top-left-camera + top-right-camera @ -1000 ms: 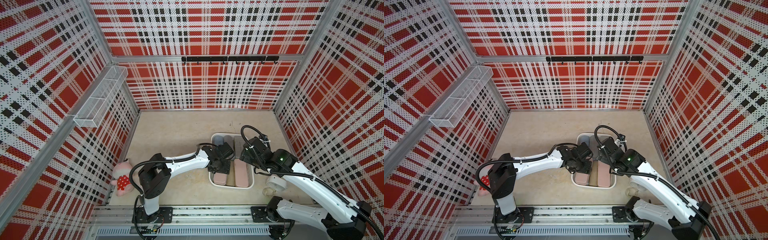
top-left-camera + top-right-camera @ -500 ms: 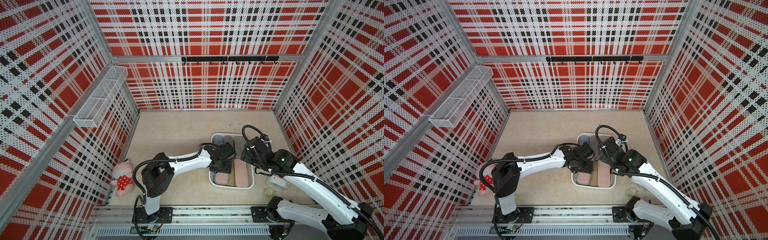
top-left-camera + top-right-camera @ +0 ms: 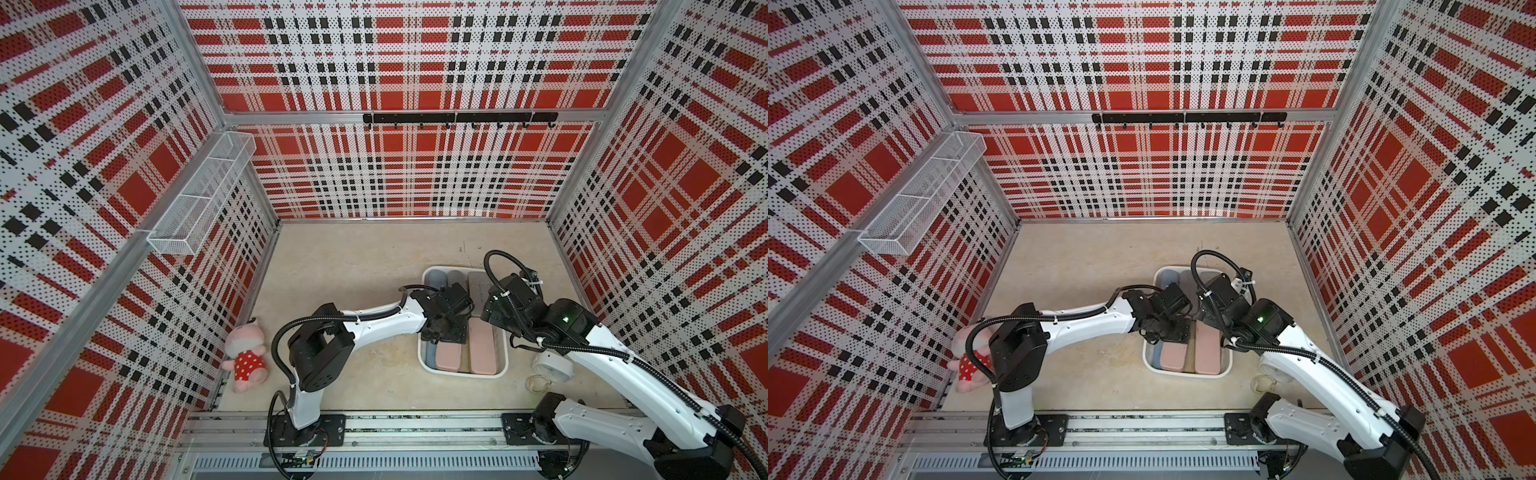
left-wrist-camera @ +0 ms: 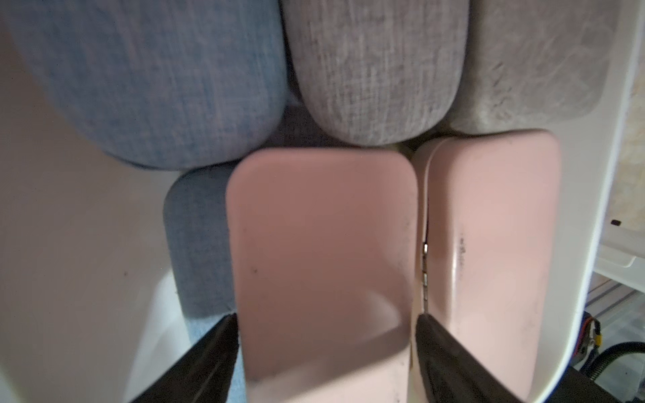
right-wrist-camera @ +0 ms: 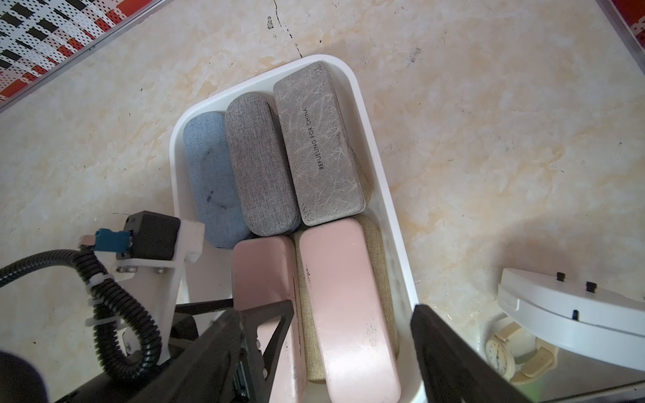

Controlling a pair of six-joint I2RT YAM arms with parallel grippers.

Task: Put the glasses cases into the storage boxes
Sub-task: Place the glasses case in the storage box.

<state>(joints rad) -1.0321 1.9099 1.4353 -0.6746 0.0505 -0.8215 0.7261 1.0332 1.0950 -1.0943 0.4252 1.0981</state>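
Note:
The white storage box point(image 3: 503, 365) holds several glasses cases. Blue point(image 5: 213, 181), grey fabric point(image 5: 260, 164) and grey lettered point(image 5: 317, 146) cases fill its far half. Two pink cases point(image 5: 265, 272) point(image 5: 345, 296) lie in the near half on a tan one point(image 5: 378, 251). My left gripper point(image 4: 326, 317) is low in the box, open, its black fingers point(image 4: 216, 349) straddling the left pink case point(image 4: 321, 244) with thin gaps. My right gripper point(image 5: 335, 321) hangs open above the right pink case and the box wall, holding nothing. Both grippers point(image 3: 446, 332) point(image 3: 492, 309) sit close together.
A pink plush toy point(image 3: 245, 353) lies by the left wall. A white round device point(image 5: 576, 314) and a cream wristwatch point(image 5: 499, 352) sit just right of the box. A wire basket point(image 3: 199, 195) hangs on the left wall, a hook rail point(image 3: 457, 118) on the back wall.
The left jaws have spread apart from the pink case, which now lies in the box. The right arm has hardly moved.

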